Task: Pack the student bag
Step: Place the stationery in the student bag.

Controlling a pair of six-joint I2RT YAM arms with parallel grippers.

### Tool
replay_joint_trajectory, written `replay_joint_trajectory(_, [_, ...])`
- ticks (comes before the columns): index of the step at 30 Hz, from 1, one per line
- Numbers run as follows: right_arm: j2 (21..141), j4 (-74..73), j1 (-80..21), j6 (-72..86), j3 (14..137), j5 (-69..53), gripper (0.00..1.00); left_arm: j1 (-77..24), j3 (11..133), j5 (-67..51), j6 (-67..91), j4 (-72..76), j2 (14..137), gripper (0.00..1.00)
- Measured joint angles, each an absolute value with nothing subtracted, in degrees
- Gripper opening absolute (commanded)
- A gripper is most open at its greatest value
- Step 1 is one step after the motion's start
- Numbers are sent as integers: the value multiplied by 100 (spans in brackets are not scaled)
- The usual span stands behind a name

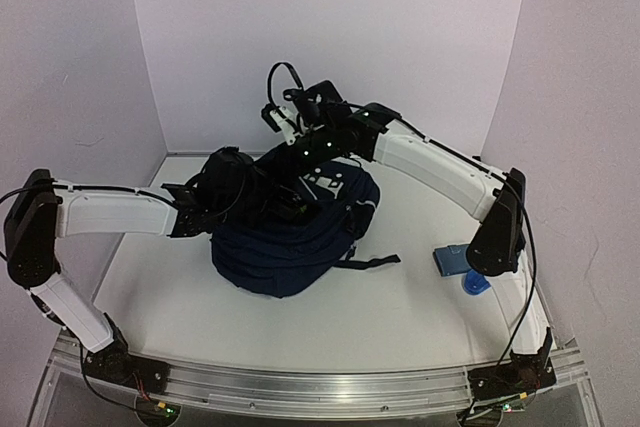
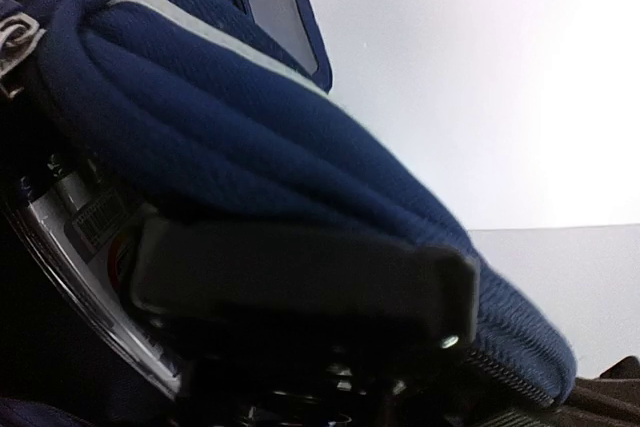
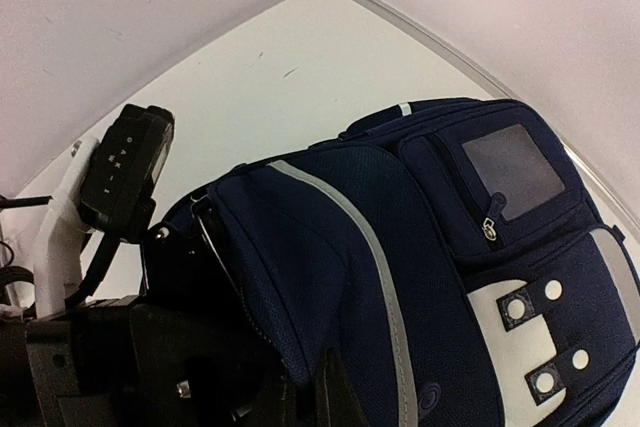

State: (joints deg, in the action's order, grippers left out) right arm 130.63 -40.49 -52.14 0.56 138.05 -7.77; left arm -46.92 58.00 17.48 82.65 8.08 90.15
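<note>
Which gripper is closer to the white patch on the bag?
Right. The right gripper is over the top of the student bag, just left of the white patch in the top view. The left gripper is at the bag's left edge, farther from it.

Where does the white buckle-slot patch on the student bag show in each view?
Top external: white patch at picture centre, on the upper face of the student bag.
Left wrist: not in it.
Right wrist: white patch at lower right.
Shared landmark: the navy bag itself, in all three; its pale stripe shows in both wrist views.
</note>
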Motion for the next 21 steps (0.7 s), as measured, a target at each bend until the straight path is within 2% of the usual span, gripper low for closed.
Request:
replay_joint_trajectory(7, [13063,-4064,-5211,328,13854,-1030,0,-4692,5800,1829,8223,772,8842,21])
replay_joint_trajectory(9, [13063,-4064,-5203,393,13852,-1081,0,-4692,5800,1826,8204,792,8844,27])
replay_joint_trajectory(11, [13063,-4062,-5189,467,13852,-1134,0,-4692,5806,1826,8197,791,8854,42])
replay_joint_trajectory(13, [13063,-4062,-5174,537,13852,-1183,0,-4692,5836,1831,8207,771,8888,51])
replay_joint_trajectory(17, [13063,-4072,-5151,631,13894,-1272,0,-4692,5892,1890,8328,669,8938,59])
replay_joint_trajectory(21, [13063,-4085,-5114,728,13913,-1373,0,-4692,5889,1998,8534,479,8922,59])
